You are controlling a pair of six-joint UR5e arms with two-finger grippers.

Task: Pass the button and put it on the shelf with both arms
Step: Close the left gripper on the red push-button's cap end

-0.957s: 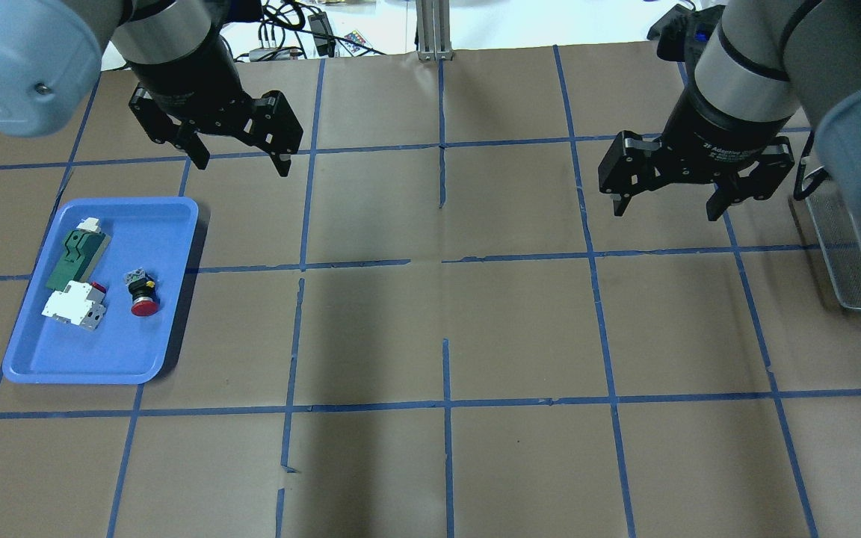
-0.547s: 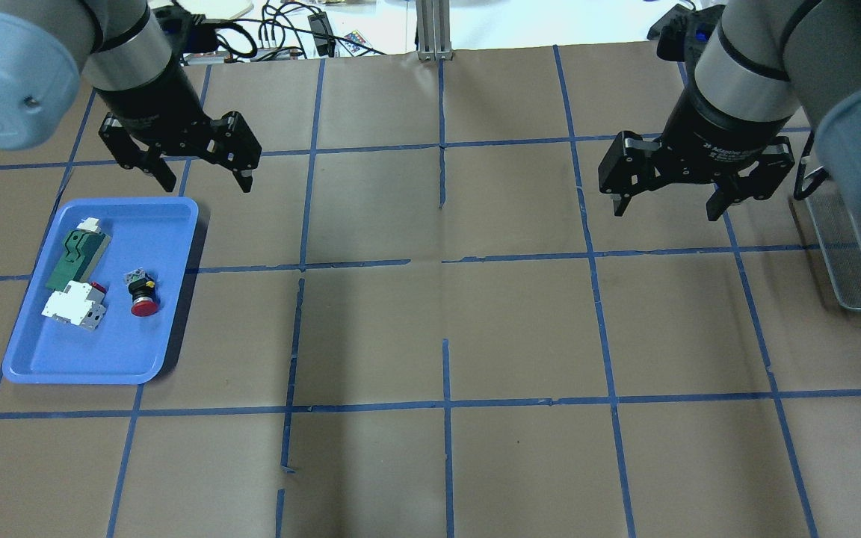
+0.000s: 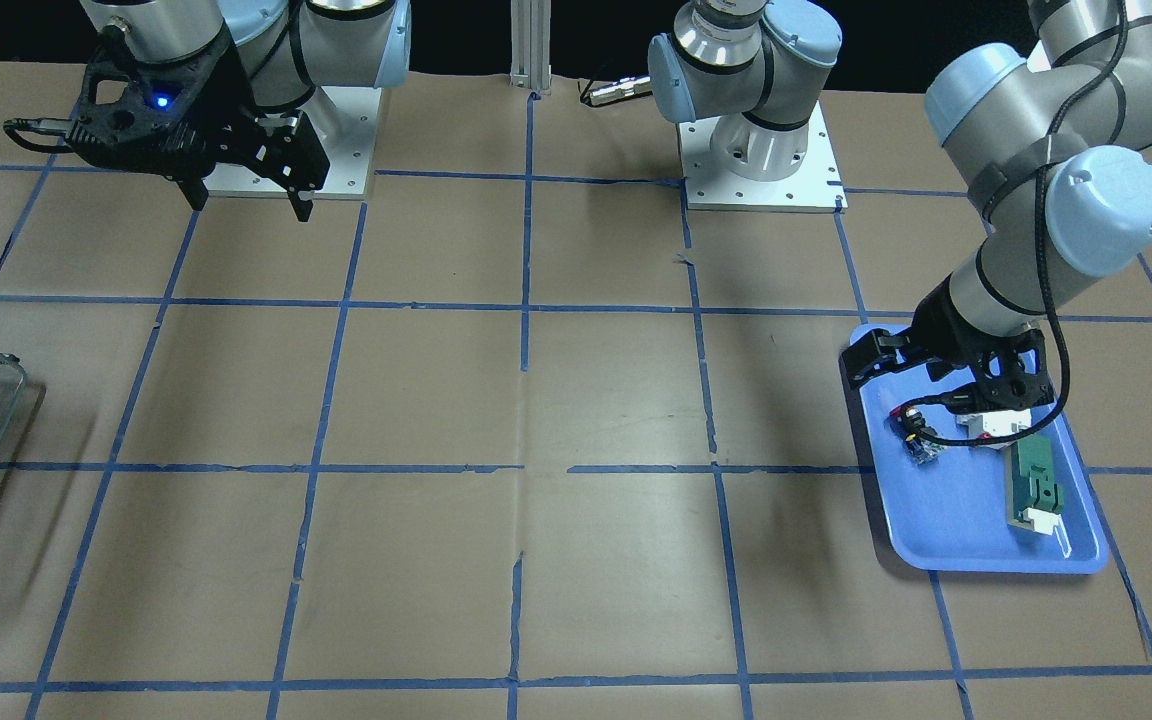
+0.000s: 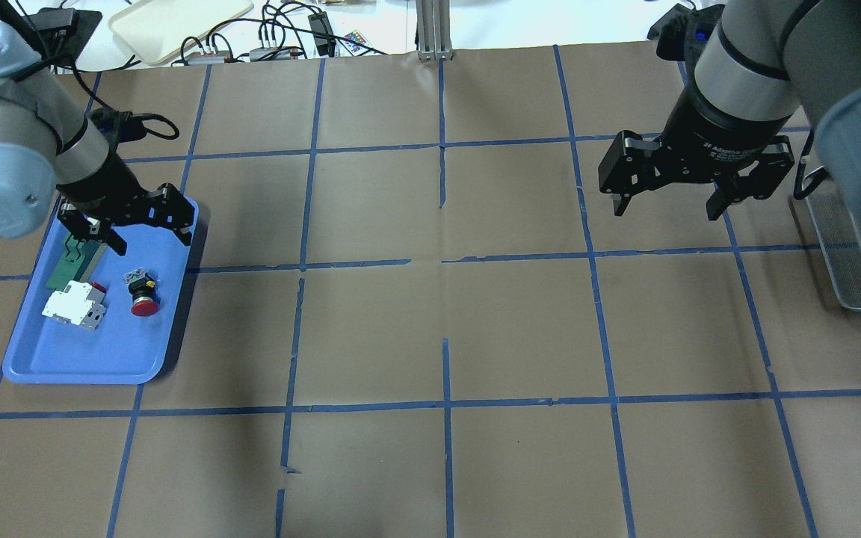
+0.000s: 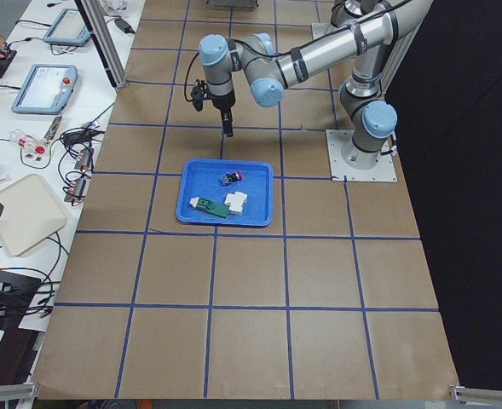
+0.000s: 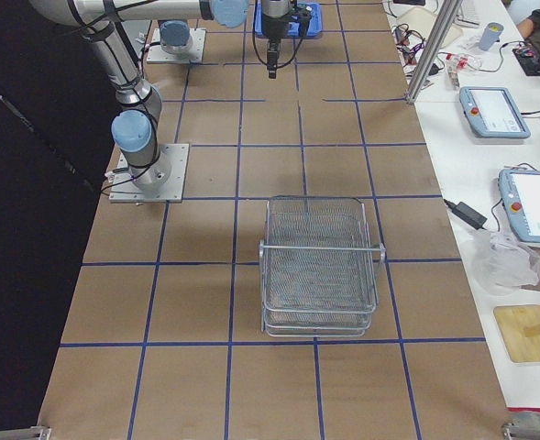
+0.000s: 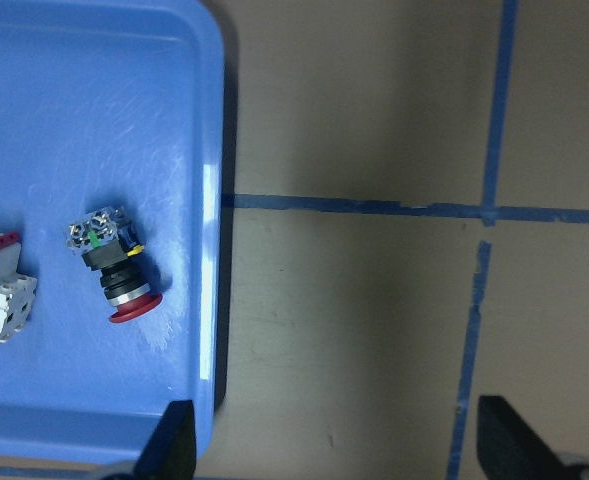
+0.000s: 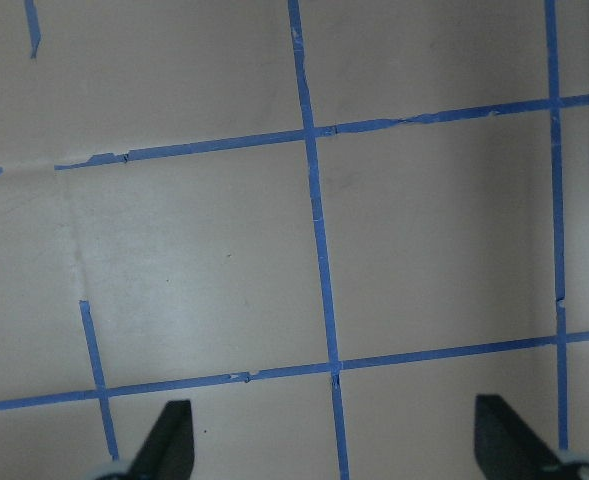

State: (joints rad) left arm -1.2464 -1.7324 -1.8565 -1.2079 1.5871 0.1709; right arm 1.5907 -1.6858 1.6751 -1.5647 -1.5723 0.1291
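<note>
The button (image 4: 144,295), with red cap and black body, lies on its side in the blue tray (image 4: 102,373). It also shows in the front view (image 3: 916,432) and the left wrist view (image 7: 114,268). My left gripper (image 4: 152,240) is open and empty, hanging over the tray's far end, above and just beyond the button. In the left wrist view the button lies left of its fingertips (image 7: 169,450). My right gripper (image 4: 666,211) is open and empty above bare table at the far right. The shelf (image 4: 849,261), a wire tiered rack, stands at the table's right edge and shows whole in the right view (image 6: 320,266).
A white-and-red breaker block (image 4: 75,308) and a flat green-and-white part (image 4: 72,261) lie in the tray left of the button. Brown paper with blue tape lines covers the table (image 4: 445,314). Cables and a beige tray (image 4: 176,22) lie beyond the far edge.
My left gripper has moved left, lowering from beyond the tray to over its far end. The right arm, button and tray have not moved.
</note>
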